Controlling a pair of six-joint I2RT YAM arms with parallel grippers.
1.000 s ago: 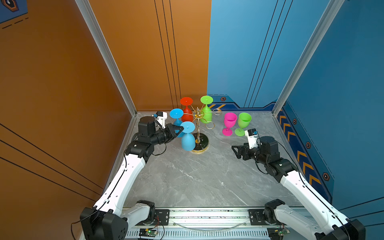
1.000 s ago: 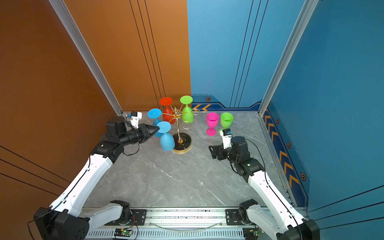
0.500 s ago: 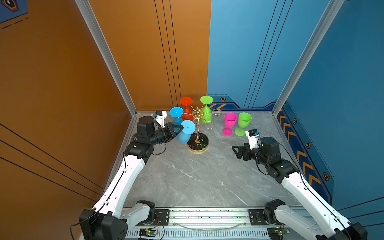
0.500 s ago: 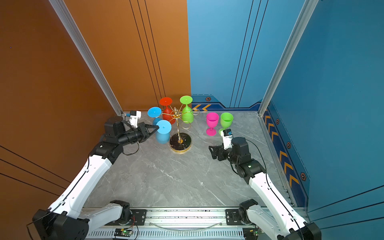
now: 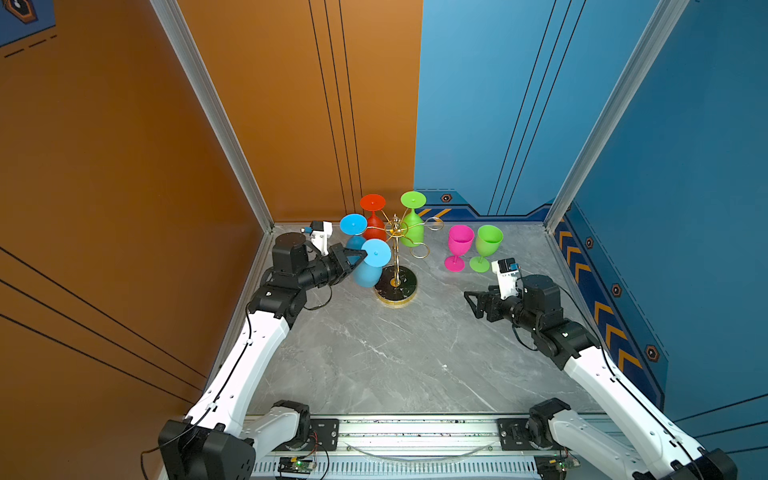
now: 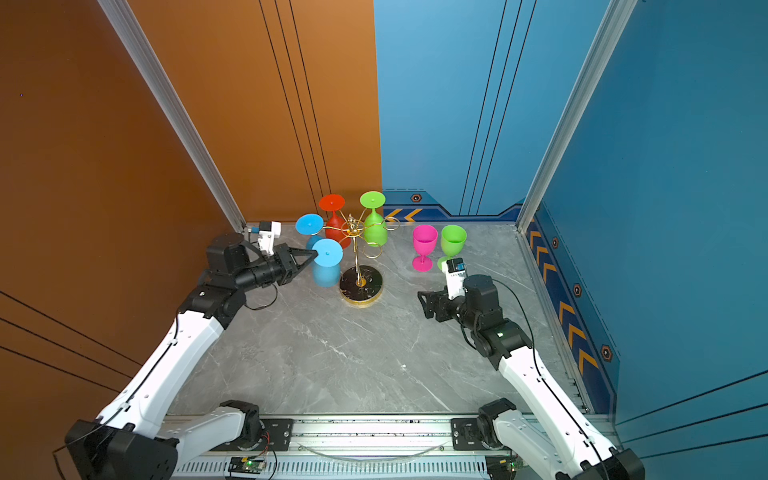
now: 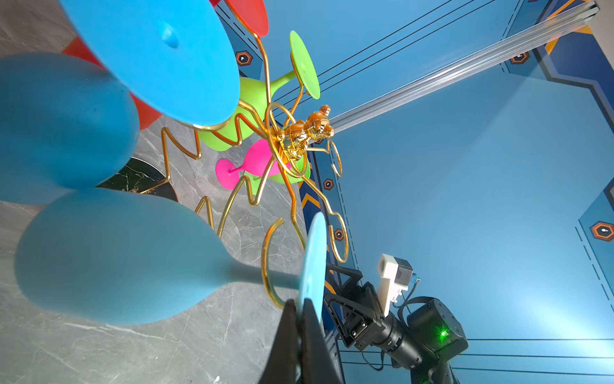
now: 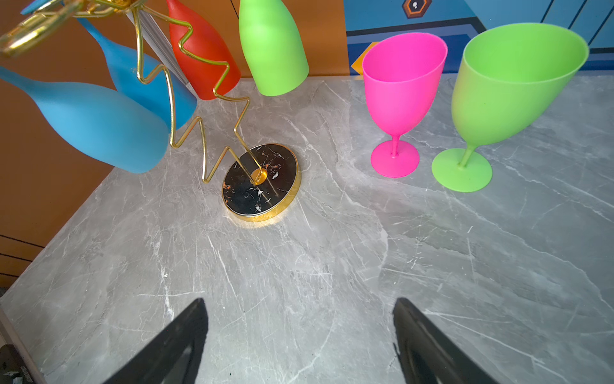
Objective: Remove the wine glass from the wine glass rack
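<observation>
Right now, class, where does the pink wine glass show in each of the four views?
In a top view: pink wine glass upright, right of centre, beside the standing green glass.
In a top view: same glass, nearer centre.
Left wrist: small, behind the rack's gold wires.
Right wrist: large, between rack and standing green glass.
Shared landmark: the rack's black marbled base.

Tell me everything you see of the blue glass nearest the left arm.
The near blue glass is matte light blue, plastic-looking: round flat foot, thin stem, long bowl. It hangs upside down, foot up, bowl tilted toward the left arm, off the table. Its stem passes through an open gold loop of the rack. The left pincer is shut on the foot's edge.
</observation>
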